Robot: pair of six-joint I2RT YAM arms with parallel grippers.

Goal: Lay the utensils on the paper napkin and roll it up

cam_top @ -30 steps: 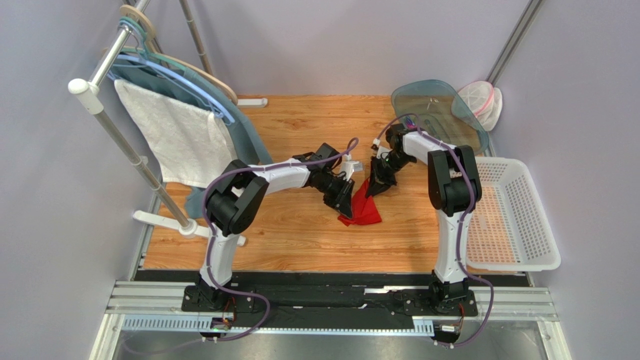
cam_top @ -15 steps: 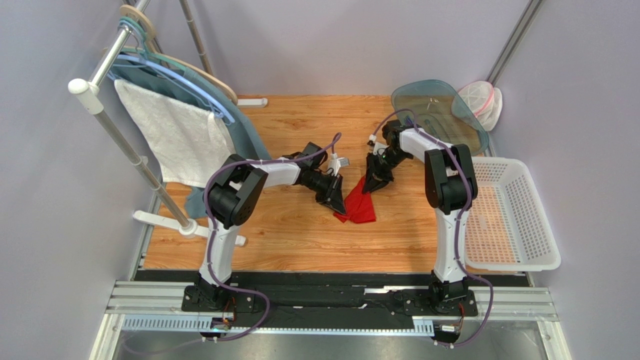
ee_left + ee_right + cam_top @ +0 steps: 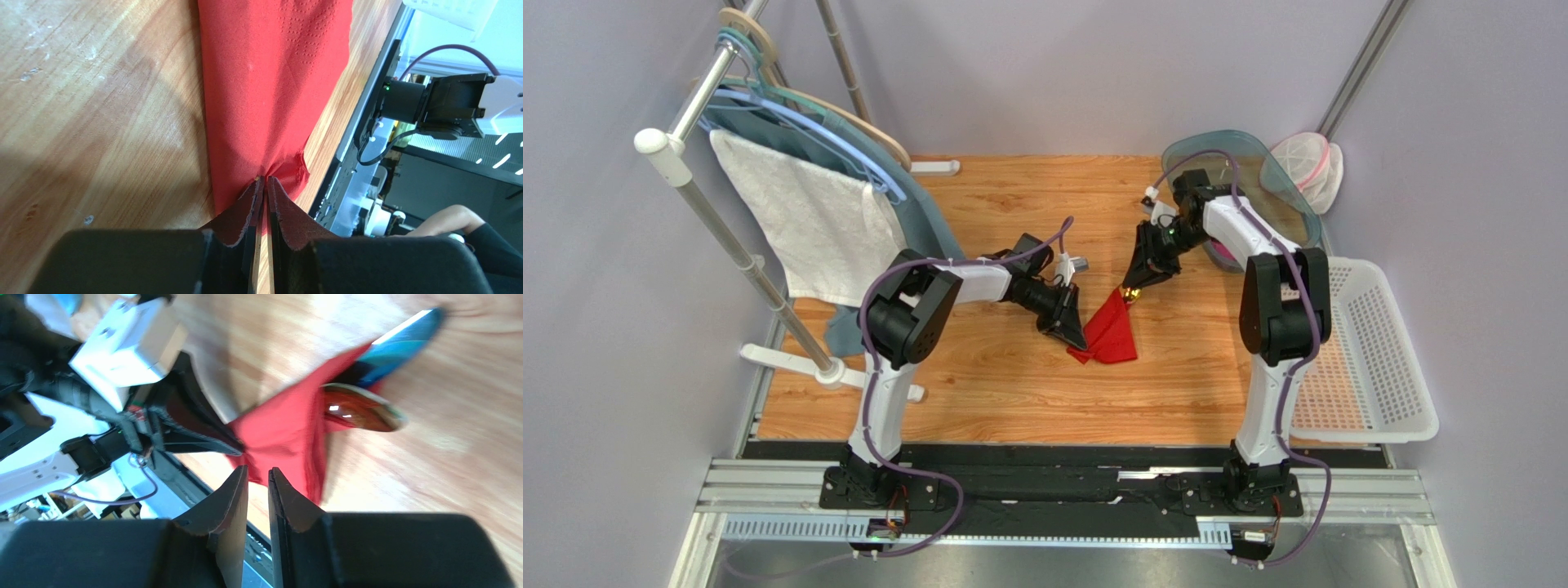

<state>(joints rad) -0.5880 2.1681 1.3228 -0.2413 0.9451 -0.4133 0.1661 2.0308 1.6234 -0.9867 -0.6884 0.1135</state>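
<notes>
a white basket (image 3: pixel 1384 358) sits right, a white towel (image 3: pixel 815 230) hangs left.

White-and-black arms (image 3: pixel 881 417), purple cables (image 3: pixel 451 47), black fingers (image 3: pixel 236 220)

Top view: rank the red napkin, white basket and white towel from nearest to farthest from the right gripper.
1. red napkin, mid-table, right beside the right gripper.
2. white basket, at the table's right edge.
3. white towel, hanging far left.

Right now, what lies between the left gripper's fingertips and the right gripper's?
The thin bright red paper napkin, one corner pinched by the left gripper, stretching toward the right gripper; top view.
</notes>
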